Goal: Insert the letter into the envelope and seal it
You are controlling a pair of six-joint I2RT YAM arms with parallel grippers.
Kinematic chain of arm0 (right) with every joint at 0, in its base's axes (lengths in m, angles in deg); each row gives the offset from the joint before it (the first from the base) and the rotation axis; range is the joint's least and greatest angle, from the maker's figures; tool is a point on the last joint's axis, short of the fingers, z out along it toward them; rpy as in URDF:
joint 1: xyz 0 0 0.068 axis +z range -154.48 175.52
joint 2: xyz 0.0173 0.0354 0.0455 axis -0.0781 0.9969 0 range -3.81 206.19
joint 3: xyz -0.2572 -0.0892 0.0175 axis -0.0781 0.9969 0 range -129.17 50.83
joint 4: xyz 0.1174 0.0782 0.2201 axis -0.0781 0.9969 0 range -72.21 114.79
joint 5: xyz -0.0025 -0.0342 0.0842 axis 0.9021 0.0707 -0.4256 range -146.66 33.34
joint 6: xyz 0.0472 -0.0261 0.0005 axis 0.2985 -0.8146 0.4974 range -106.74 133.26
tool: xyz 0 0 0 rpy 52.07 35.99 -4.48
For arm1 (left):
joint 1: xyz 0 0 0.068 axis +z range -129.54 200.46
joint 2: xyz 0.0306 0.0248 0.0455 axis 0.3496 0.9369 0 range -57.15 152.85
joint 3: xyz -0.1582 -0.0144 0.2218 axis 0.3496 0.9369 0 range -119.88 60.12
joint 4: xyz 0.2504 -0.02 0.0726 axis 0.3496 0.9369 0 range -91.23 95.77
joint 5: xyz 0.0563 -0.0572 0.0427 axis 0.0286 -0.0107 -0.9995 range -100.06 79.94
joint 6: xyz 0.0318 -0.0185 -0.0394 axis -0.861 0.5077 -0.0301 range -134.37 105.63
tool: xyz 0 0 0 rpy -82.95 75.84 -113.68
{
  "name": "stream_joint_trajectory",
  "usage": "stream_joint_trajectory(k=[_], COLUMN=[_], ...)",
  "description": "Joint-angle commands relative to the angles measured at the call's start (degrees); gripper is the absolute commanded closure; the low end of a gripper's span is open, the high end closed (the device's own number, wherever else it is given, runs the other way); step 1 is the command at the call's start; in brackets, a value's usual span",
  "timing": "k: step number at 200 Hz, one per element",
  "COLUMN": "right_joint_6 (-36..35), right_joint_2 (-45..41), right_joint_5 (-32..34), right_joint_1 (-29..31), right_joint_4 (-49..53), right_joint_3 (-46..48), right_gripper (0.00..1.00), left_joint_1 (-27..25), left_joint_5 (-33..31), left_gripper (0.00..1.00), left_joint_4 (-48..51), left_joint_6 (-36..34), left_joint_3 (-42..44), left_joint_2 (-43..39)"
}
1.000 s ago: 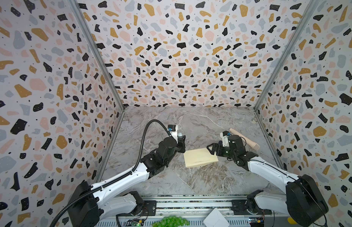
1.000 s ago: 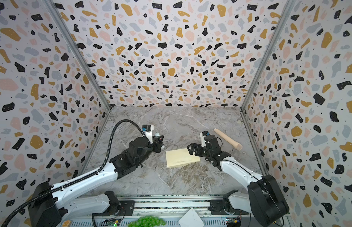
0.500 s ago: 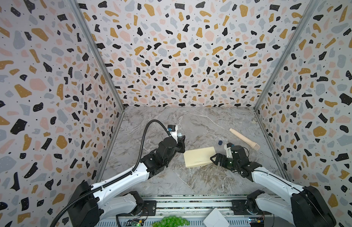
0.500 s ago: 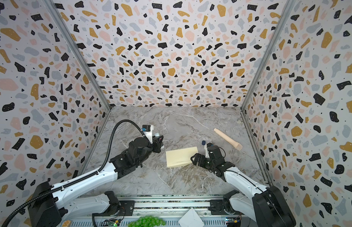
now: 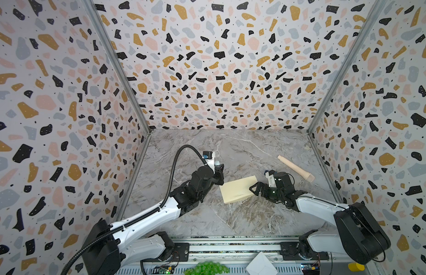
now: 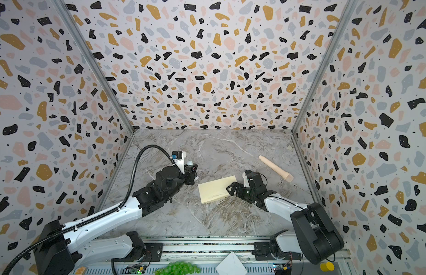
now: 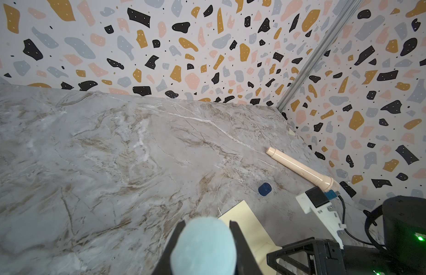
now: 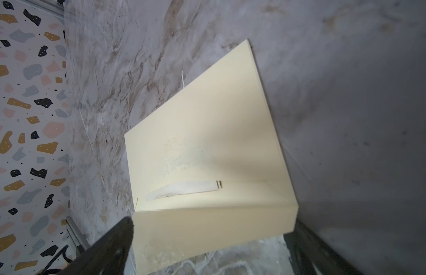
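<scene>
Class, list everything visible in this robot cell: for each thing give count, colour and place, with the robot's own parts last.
envelope: one, cream, mid-table.
tapered stick: one, beige, table's right rear.
cap: one, dark blue, on table between envelope and tapered stick.
pale blue stick: one, held in left gripper.
grapes: one bunch, green, front rail.
folded paper: one, white, front rail.
yellow object: one, front right corner.
table: one, grey marble.
left gripper: one, black, shut on pale blue stick, left of envelope.
right gripper: one, black, open, at envelope's right end.
</scene>
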Motion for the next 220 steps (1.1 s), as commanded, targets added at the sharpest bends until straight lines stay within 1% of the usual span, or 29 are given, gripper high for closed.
stream_joint_trajectory(k=[1,49,90,110,129,145,170,190,202,220], right_joint_6=[-2.10,-4.26,-4.77,-4.63,-4.15,-5.24,-7.62,-8.27,-8.37,-9.10], right_joint_2=[4.89,17.33,26.99,29.79,29.81,28.47,23.27,18.14,15.32,12.52], right_joint_5=[-1.61,-6.93,-10.85,-12.43,-12.36,-11.91,-7.71,-6.81,-6.26,-3.62], right_joint_1=[0.18,1.39,5.50,7.10,7.40,7.06,5.95,4.35,3.24,1.71], right_joint_4=[-3.00,-5.20,-4.91,-4.49,-5.82,-4.91,-3.32,-4.33,-4.78,-4.74], right_joint_3=[-4.09,-15.92,-26.80,-30.27,-30.61,-30.68,-27.83,-24.48,-22.64,-20.62], right_gripper=[0.01,0.03,0.04,0.04,0.04,0.05,0.07,0.10,0.15,0.28], left_joint_1=[0.64,3.89,5.94,6.18,6.49,6.82,7.27,7.37,7.37,7.38], left_joint_5=[-2.70,-3.98,-4.96,-5.24,-5.11,-4.70,-3.23,-2.02,-1.34,-0.27], left_gripper=[1.00,1.00,1.00,1.00,1.00,1.00,1.00,1.00,1.00,1.00], left_joint_4=[-1.37,0.15,0.02,-0.32,-1.08,-1.80,-3.47,-4.97,-5.86,-6.32], left_joint_6=[0.00,3.00,4.38,4.48,4.73,4.93,5.01,5.03,4.94,4.65], left_joint_3=[0.51,2.16,4.40,5.21,6.11,6.67,7.13,7.34,7.19,7.15], left_joint_2=[-0.28,0.33,1.07,1.67,2.81,4.07,6.25,8.44,9.75,11.77])
